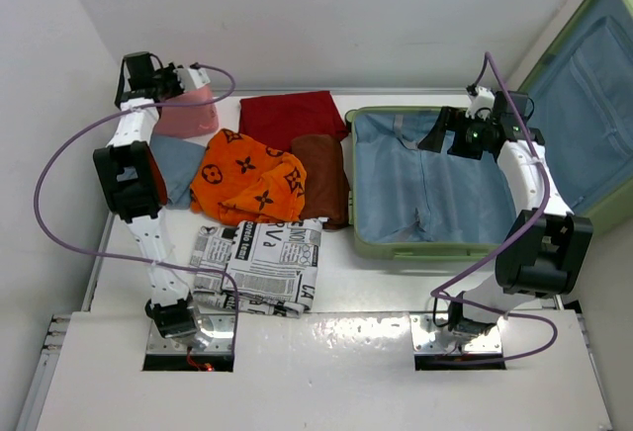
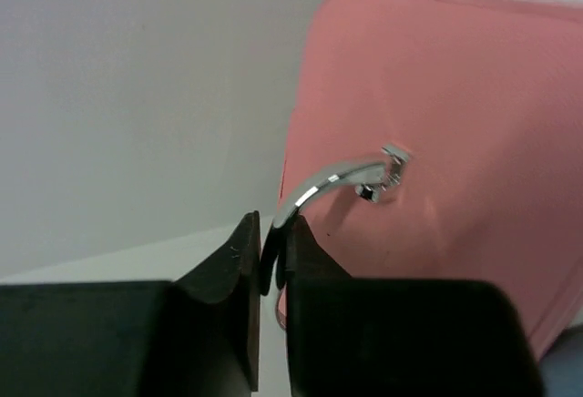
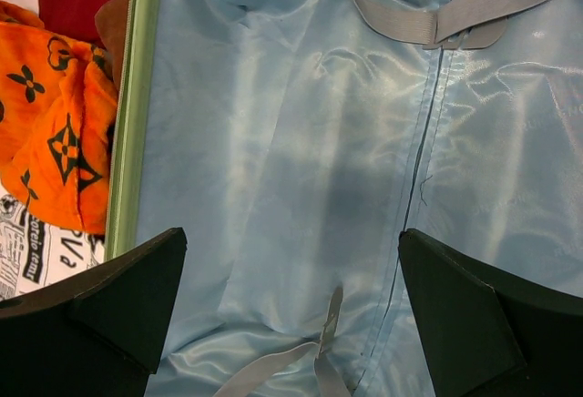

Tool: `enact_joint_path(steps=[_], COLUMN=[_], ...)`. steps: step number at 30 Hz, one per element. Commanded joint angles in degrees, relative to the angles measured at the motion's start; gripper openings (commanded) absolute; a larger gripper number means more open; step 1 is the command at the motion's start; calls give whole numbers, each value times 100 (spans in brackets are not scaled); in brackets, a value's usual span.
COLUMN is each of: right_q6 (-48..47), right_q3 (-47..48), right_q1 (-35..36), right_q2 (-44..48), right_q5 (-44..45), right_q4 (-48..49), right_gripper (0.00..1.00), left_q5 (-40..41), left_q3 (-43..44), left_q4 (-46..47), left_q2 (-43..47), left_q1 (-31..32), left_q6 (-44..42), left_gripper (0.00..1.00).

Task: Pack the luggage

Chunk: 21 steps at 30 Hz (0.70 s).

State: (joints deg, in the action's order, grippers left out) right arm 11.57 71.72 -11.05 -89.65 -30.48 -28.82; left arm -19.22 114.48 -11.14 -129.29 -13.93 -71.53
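Note:
The luggage [image 1: 415, 249] lies open at the right, a light-green shell with blue-grey lining; its lid [image 1: 584, 95] leans up at the far right. My right gripper [image 1: 441, 135] hangs open over the base half. In the right wrist view it [image 3: 291, 242] is open and empty above the lining [image 3: 301, 124], with grey straps [image 3: 437, 24] and the green rim [image 3: 132, 142] in sight. My left gripper [image 1: 184, 84] is at the far left, by the small pink case [image 1: 188, 113]. In the left wrist view it [image 2: 273, 226] is shut on the case's metal handle [image 2: 332, 178].
Clothes lie left of the luggage: a dark red cloth [image 1: 292, 117], a brown one [image 1: 321, 176], an orange patterned one [image 1: 247, 179], a newspaper-print one [image 1: 259, 263] and a blue-grey one [image 1: 178, 164]. White walls stand behind and at the left.

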Motion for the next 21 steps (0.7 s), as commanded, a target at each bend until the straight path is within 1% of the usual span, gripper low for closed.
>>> enact_joint_path(steps=[1, 2, 4, 5, 7, 11, 14, 16, 17, 18, 20, 21], right_q6=[-41, -41, -15, -6, 11, -76, -111, -111, 2, 72, 344, 476], right_q3=[246, 237, 263, 298, 359, 395, 369, 369, 369, 360, 377, 377], right_q1=[33, 41, 33, 33, 33, 41, -2, -73, -247, -336, -800, -933], right_q2=[35, 44, 61, 53, 53, 210, 325, 474, 579, 589, 667, 694], right_q5=[7, -10, -141, -160, -265, -274, -274, -283, -301, -327, -528, -581], right_q4=[139, 140, 131, 131, 105, 52, -18, -62, -97, -98, -98, -115], right_gripper=[99, 99, 99, 99, 99, 99, 99, 99, 99, 99, 99, 99], left_q5=[-178, -126, -126, -126, -231, -380, -696, -750, -750, -819, -820, -820], left_q3=[-74, -283, -592, -880, -1093, -1077, -1076, -1076, -1024, -1024, -972, -919], left_q4=[479, 585, 875, 1094, 1332, 1535, 1667, 1667, 1667, 1667, 1738, 1738], left_q2=[246, 325, 702, 860, 1307, 1871, 2206, 2452, 2514, 2628, 2681, 2751], left_q1=[13, 74, 136, 137, 189, 339, 593, 865, 970, 1215, 1506, 1821], left_q6=[103, 165, 218, 270, 445, 710, 772, 772, 772, 772, 720, 771], left_gripper=[7, 0, 0, 0, 0, 0, 0, 0, 0, 0, 0, 0])
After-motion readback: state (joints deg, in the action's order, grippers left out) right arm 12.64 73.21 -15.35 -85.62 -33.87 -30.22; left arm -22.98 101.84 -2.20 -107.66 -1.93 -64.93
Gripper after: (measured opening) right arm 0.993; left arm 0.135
